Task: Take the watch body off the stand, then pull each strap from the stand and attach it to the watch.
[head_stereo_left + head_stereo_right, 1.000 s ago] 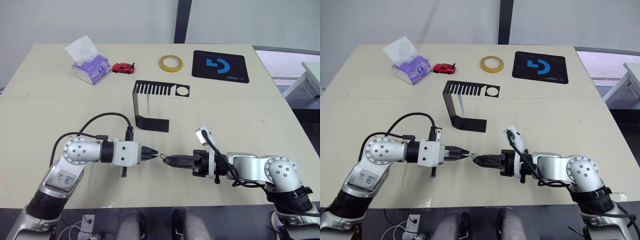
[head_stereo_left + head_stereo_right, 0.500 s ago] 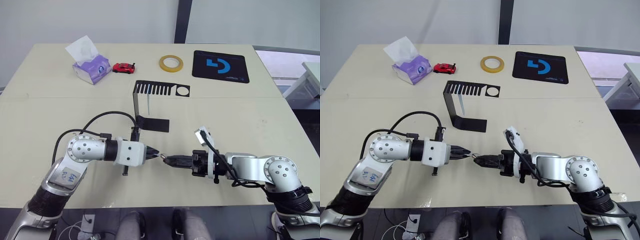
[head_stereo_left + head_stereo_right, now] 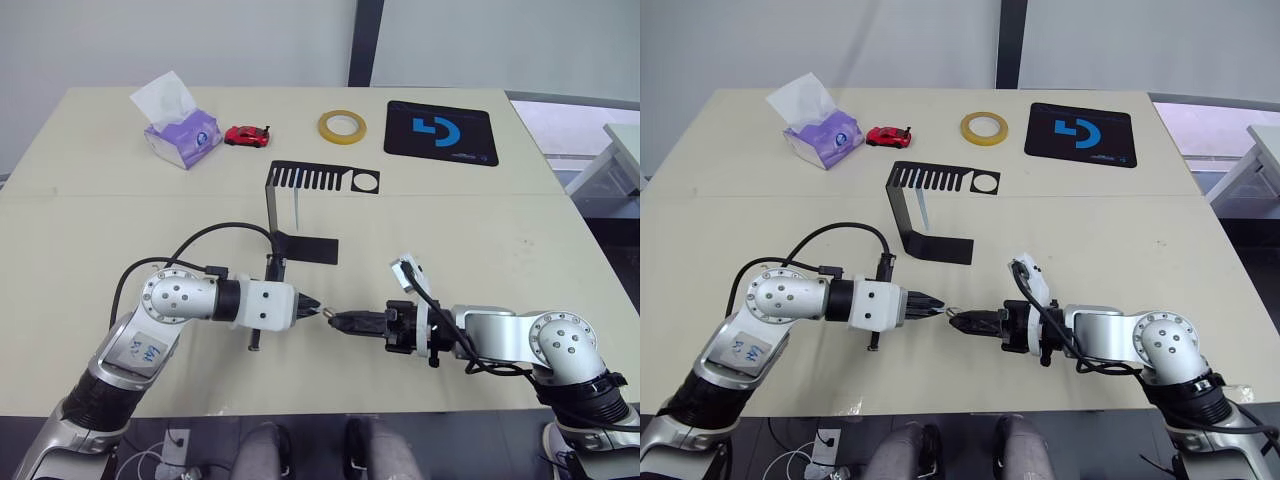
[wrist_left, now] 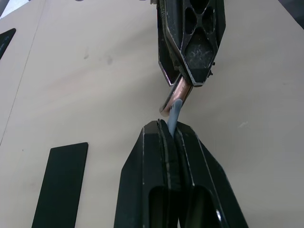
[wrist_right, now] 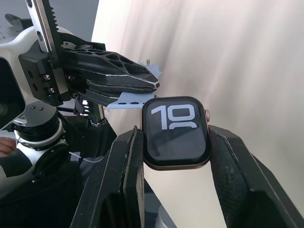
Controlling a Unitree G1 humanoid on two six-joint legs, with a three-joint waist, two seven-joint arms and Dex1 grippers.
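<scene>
Holding the watch body point(image 5: 176, 131) off the stand point(image 3: 300, 205), the right hand point(image 3: 336, 320) clamps it while the left hand point(image 3: 310, 307) pinches a strap point(image 4: 174, 111) against it — not joined yet, I think.

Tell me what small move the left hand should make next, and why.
Probably ease the strap sideways into the watch body edge slot: the left hand pinches the strap, its tip already meets the case held by the right hand.

Watch body point(image 5: 176, 132): rounded-square case, black screen with white "10", coppery rim, clamped between two black fingers point(image 5: 240, 178), held above the tabletop point(image 3: 480, 225) near its front edge. One pale grey-blue strap point(image 4: 175, 112), pinched flat, its tip meeting the case's edge. Stand point(image 3: 300, 208): black C-bracket, upright mid-table, slotted top plate with round hole, flat base
</scene>
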